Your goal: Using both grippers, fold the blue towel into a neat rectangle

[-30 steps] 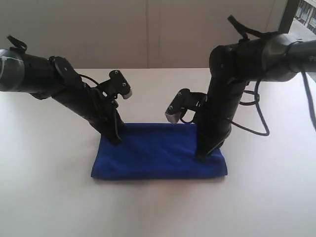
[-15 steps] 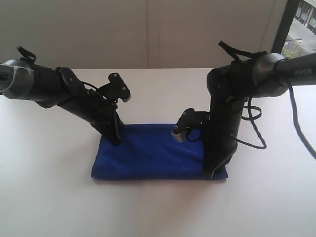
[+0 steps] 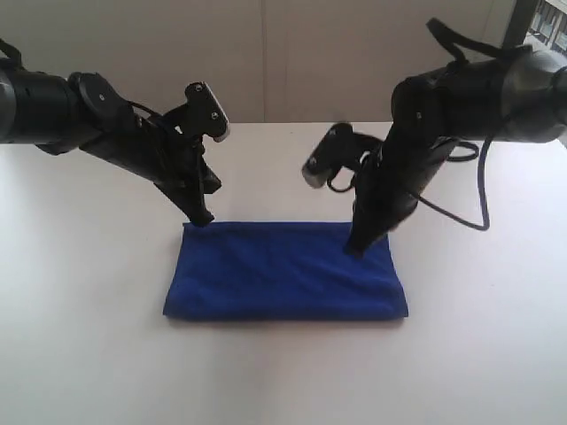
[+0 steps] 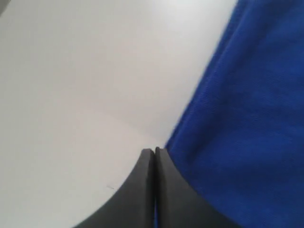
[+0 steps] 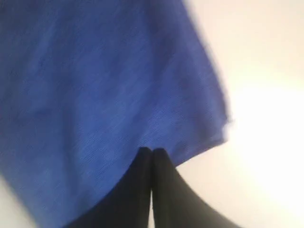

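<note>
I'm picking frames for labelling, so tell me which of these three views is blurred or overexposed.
Exterior view: evenly lit and mostly sharp, the blue towel casting only a thin shadow. Left wrist view: soft focus, the towel's weave barely resolved beside the shut left gripper. Right wrist view: worst, the towel edge smeared and the table blown out to white.

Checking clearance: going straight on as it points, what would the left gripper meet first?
Probably the blue towel, its corner just beyond the left gripper; depth is unclear, so maybe the table beside it.
</note>
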Motion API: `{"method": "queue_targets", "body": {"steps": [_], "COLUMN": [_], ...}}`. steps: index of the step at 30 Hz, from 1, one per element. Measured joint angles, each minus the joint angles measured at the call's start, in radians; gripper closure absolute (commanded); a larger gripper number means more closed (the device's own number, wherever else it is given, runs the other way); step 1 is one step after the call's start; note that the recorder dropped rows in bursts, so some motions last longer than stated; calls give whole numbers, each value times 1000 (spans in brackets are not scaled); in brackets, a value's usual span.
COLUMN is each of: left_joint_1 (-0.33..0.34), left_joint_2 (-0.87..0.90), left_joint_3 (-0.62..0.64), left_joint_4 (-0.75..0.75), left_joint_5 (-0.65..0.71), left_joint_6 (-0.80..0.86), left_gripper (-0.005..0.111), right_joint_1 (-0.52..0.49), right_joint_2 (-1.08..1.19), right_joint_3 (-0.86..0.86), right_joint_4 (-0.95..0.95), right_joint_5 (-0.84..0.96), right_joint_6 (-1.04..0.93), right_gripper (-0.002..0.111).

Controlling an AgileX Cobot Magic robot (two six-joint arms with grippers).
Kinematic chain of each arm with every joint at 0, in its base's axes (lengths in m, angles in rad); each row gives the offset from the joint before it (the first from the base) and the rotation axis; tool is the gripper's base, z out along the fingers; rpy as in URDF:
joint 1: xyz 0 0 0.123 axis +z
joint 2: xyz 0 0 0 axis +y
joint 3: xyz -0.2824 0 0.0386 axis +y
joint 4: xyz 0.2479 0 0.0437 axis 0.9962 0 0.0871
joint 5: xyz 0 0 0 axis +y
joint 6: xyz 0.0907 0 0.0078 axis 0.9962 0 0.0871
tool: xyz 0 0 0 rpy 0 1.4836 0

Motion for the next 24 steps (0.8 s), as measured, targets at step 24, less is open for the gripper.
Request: {"method": "queue_targets", "body": {"steps": [24], "left_joint_1": [0], "left_joint_2": [63], "left_joint_3": [65], "left_joint_4": [-18], "left_joint_5": [211], "left_joint_6": [10], "left_gripper": [107], "right_joint_1": [-85], "right_joint_2": [211], "right_joint_3": [-95], "right_joint_4": [-61], "right_joint_5": [-114], "right_joint_6": [128], "right_gripper": [108]}}
